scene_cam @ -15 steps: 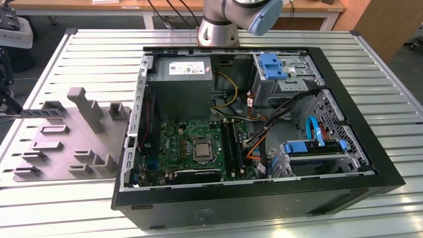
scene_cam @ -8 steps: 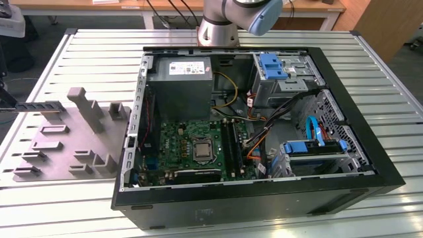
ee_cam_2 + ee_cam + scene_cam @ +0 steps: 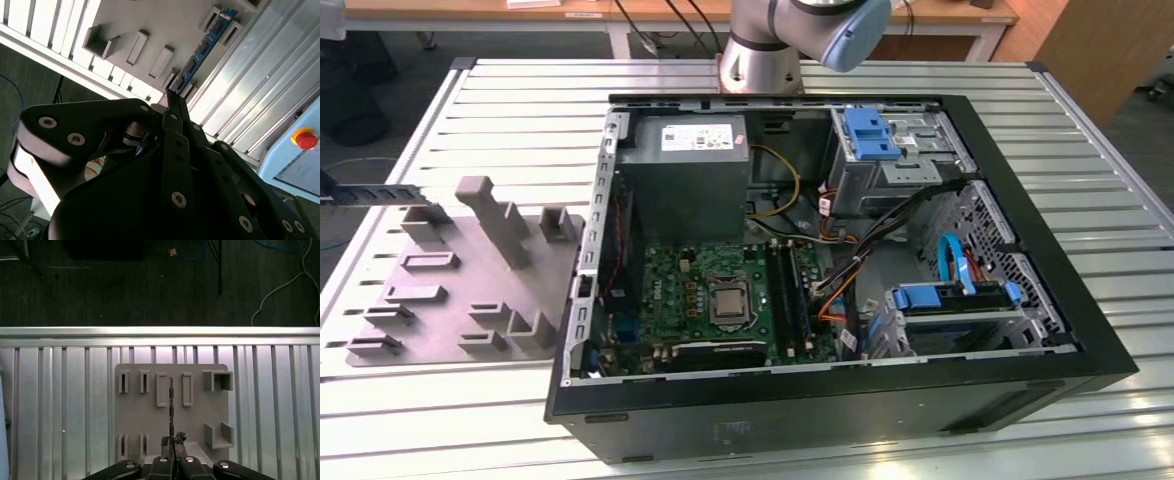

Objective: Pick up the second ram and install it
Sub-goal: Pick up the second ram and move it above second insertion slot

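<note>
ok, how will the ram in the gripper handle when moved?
The ram is a thin board, so probably light and stiff lengthwise, but may crack if twisted. It is held in the gripper's fingertips, so a sideways push would likely turn it.

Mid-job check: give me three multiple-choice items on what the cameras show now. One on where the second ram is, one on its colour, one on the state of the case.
1. Where is the second ram?
A) held in the gripper above the grey fixture
B) seated in a memory slot
C) lying flat on the table

2. What colour is its board?
A) red
B) blue
C) yellow

3. The computer case is:
A) closed
B) open, with the motherboard exposed
C) down on the floor

Answers:
1 A: it is between the gripper's fingers in both wrist views.
2 B: the second wrist view shows it blue.
3 B: the exterior view looks straight into it.
</note>
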Available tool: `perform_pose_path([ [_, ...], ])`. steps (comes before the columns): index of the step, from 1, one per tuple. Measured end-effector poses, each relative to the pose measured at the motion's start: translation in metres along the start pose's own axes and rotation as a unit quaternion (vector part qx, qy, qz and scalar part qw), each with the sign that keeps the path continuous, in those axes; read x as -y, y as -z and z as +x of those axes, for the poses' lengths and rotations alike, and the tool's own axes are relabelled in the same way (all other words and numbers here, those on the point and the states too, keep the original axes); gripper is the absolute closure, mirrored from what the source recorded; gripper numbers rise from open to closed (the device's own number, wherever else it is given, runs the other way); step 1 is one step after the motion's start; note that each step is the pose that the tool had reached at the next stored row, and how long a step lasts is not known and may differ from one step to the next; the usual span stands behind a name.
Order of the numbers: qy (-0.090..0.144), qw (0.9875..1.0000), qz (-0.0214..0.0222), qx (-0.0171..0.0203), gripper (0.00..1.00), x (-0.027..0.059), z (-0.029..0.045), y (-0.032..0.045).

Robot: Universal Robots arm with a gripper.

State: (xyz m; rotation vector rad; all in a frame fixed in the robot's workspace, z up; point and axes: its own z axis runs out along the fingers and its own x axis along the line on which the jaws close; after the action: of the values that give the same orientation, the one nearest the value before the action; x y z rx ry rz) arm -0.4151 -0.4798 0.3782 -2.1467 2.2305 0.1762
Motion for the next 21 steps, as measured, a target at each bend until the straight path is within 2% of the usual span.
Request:
perform_pose_path([
  [7,0.0,1.0,-0.0002,0.0066,0.88,-0.0009,-0.0019,0.0173],
  [21,0.0,1.0,-0.0003,0.0069,0.88,0.0007,-0.002,0.0182],
])
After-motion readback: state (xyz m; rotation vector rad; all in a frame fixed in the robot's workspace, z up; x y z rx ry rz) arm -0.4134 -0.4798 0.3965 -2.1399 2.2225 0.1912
